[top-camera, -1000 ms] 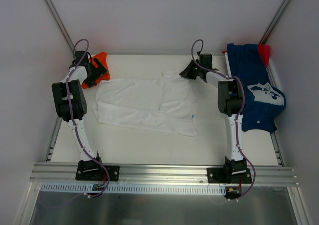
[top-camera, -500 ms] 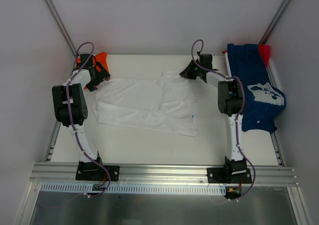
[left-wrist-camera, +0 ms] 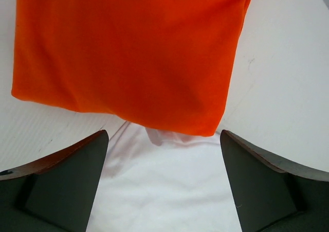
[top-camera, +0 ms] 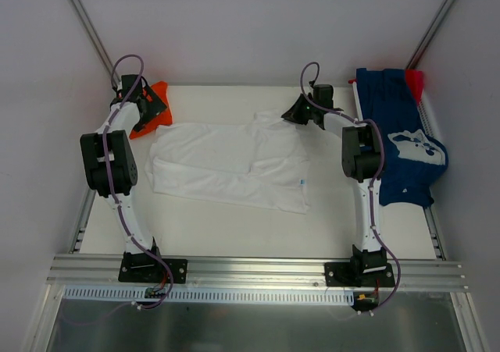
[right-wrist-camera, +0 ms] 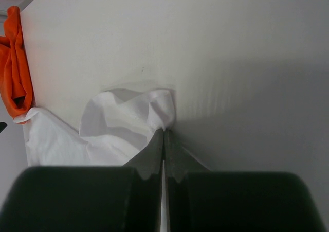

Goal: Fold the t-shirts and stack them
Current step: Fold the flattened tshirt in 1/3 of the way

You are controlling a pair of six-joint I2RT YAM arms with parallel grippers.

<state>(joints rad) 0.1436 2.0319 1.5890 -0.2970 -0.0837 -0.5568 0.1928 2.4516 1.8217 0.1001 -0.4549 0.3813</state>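
You were mid-fold on the plain white cloth t-shirt (top-camera: 226, 165), spread flat mid-table. Your right gripper (right-wrist-camera: 163, 134) was pinched tight on a bunched bit of its far edge. Your left gripper (left-wrist-camera: 163, 139) hung wide open and empty over the bright orange t-shirt (left-wrist-camera: 128, 52) in the far-left corner. I'd guess the left needed the white shirt's far-left corner next. Four shirts total, one of each: white, orange, the navy blue t-shirt with white print (top-camera: 398, 141) draped far right, and the small red t-shirt (top-camera: 415, 80) behind it.

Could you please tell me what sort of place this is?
Probably a robotics lab test cell: the left arm and right arm are bolted to an aluminium rail, and a white t-shirt lies spread on a table boxed in by plain panels.
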